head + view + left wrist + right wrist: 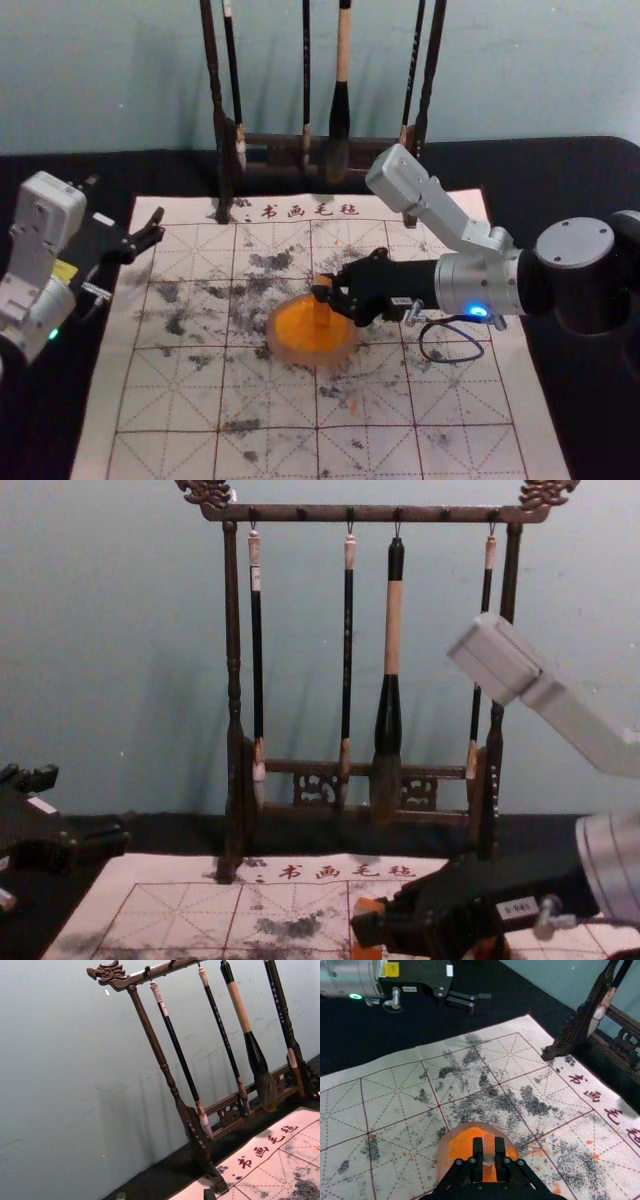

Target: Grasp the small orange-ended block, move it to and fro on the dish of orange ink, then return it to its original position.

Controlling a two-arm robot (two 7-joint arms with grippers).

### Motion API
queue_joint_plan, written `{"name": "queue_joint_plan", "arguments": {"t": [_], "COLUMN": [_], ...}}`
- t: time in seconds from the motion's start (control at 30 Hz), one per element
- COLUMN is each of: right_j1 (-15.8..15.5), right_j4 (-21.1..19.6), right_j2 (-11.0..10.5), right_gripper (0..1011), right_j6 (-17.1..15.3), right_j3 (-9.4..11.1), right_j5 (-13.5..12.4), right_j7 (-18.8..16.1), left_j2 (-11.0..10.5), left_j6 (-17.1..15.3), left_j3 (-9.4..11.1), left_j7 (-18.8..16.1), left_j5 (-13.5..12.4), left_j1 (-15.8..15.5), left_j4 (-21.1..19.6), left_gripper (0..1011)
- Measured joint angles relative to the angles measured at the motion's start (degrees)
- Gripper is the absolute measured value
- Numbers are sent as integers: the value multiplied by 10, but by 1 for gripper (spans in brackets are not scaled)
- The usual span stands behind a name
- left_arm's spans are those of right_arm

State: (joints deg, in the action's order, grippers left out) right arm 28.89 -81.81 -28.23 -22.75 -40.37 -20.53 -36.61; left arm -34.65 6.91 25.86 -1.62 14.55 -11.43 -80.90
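The right gripper is clamped on the block, with a fingertip against either side near its upper end. The block stands upright between the fingers, over the dish, towards its far rim. Its top end is orange, with a pale band below that in the right wrist view; whether its lower end touches the ink I cannot tell. The gripper reaches in from the dish's right, its wrist above the mat.

The dish is round, with a pale rim around orange ink, and sits on the middle part of the mat, well apart from both side edges. Dark smudges lie around it, and small orange spots mark the mat's grid. Red characters run along the far edge. The rack stands at that edge, its feet on the mat, with four brushes hanging from the top bar; the thickest has a pale wooden handle. The left gripper is parked near the mat's far left corner, its fingers apart.
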Motion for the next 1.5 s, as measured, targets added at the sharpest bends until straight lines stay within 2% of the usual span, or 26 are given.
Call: {"name": "queue_joint_plan", "arguments": {"t": [0.63,1.5], "right_j1": [-4,25], "right_j4": [-15,39], "right_j2": [-3,34], "right_gripper": [108,108], "right_j6": [2,5], "right_j3": [-18,-24], "right_j5": [-5,1], "right_j7": [-13,1], "left_j2": [0,0], "left_j6": [0,0], "left_j3": [0,0], "left_j7": [0,0], "left_j5": [0,0], "left_j1": [0,0], "left_j4": [0,0], "left_gripper": [1001,1001]}}
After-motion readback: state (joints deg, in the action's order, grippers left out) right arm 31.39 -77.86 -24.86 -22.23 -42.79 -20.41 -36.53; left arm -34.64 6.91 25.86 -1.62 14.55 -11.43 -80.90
